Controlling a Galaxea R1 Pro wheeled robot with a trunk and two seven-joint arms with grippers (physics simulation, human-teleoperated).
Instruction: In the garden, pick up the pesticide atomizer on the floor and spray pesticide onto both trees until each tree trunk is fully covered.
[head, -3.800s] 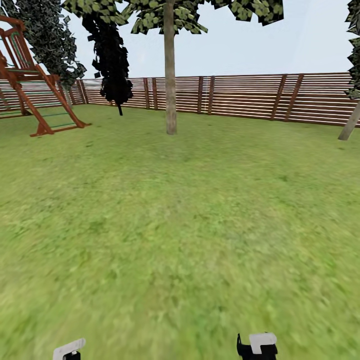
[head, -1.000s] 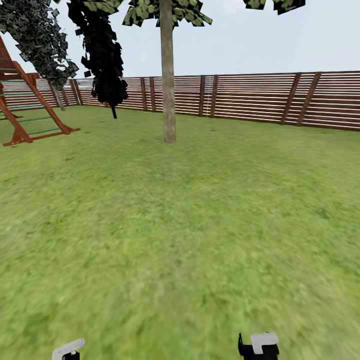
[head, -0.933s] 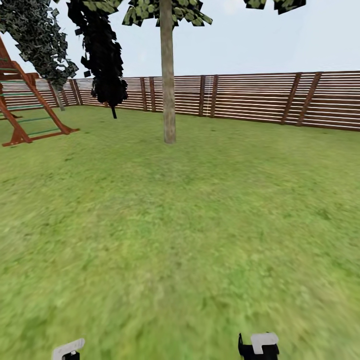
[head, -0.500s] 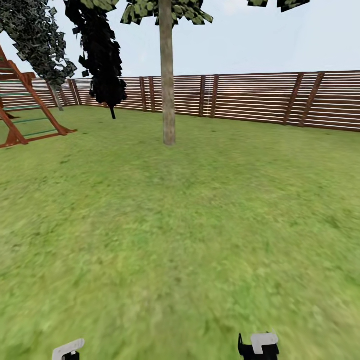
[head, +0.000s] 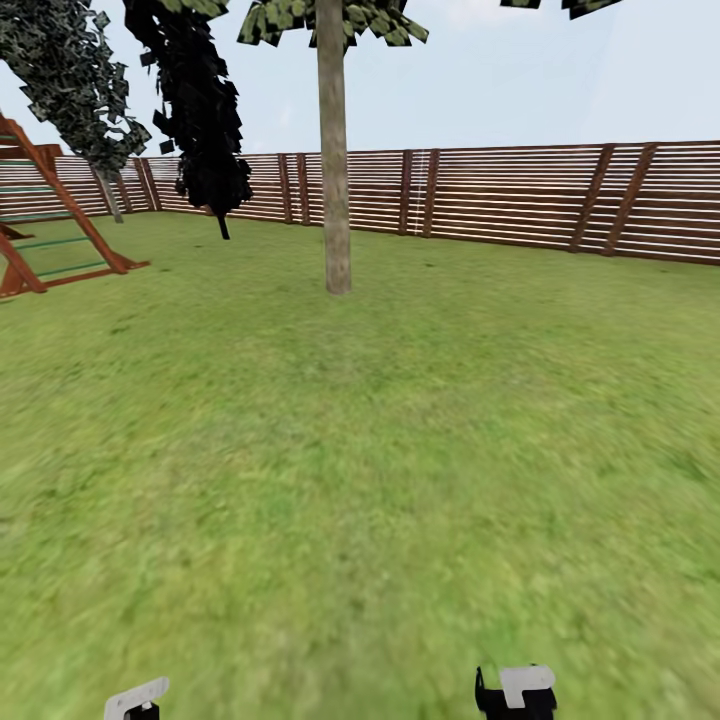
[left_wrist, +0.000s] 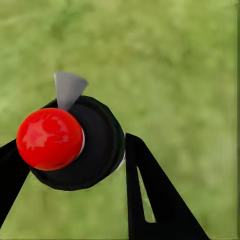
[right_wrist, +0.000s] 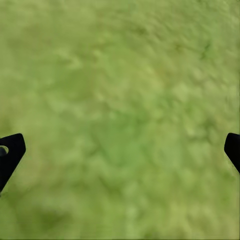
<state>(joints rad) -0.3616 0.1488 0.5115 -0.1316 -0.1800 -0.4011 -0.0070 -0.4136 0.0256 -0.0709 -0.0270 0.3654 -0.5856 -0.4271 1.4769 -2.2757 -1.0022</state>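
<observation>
In the left wrist view my left gripper (left_wrist: 75, 150) is shut on the pesticide atomizer (left_wrist: 90, 145), a black round body with a red ball cap (left_wrist: 49, 138) and a grey nozzle (left_wrist: 67, 89). Grass lies below it. My right gripper (right_wrist: 122, 145) is open over bare grass, with nothing between its fingers. In the head view one tree trunk (head: 335, 180), pale grey-tan and straight, stands ahead on the lawn, well beyond both arms. Bits of the left gripper (head: 137, 699) and right gripper (head: 515, 690) show at the bottom edge.
A brown slat fence (head: 520, 200) closes the lawn behind the tree. A black narrow tree (head: 205, 120) and a darker leafy one (head: 75, 80) stand at the back left. A red-brown wooden play frame (head: 50, 235) is at the far left. Open grass (head: 360, 470) lies between me and the trunk.
The whole view has shifted: the trunk looks slightly larger and its base sits lower, and the play frame has slid left, so the camera has moved forward. The grippers keep their places.
</observation>
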